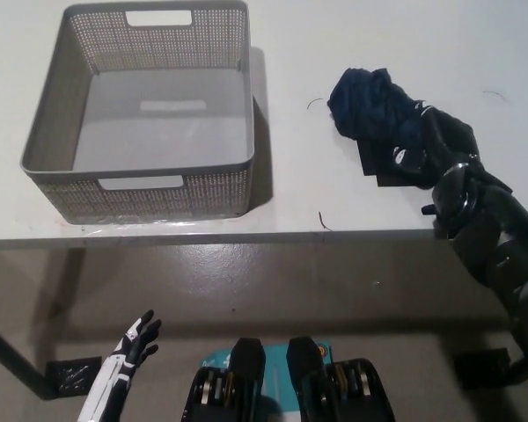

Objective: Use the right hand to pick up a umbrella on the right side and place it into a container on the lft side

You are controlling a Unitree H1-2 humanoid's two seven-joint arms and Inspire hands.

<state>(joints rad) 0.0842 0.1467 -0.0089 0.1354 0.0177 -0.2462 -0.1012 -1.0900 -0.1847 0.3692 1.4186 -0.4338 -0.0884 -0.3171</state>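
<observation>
A folded dark blue umbrella (372, 107) lies on the white table (334, 202) at the right, its fabric bunched up. My black right hand (427, 145) is at its right end, fingers wrapped around the umbrella's lower part, and its black arm runs off to the bottom right. A grey perforated basket (233, 53) stands at the left of the table and holds nothing. My white left hand (134, 343) hangs low at the bottom left, below the table edge, fingers apart.
The table's front edge (246, 236) crosses the picture at mid height, with the floor below it. A bare strip of table separates the basket from the umbrella. A thin dark thread (322, 220) lies near the front edge.
</observation>
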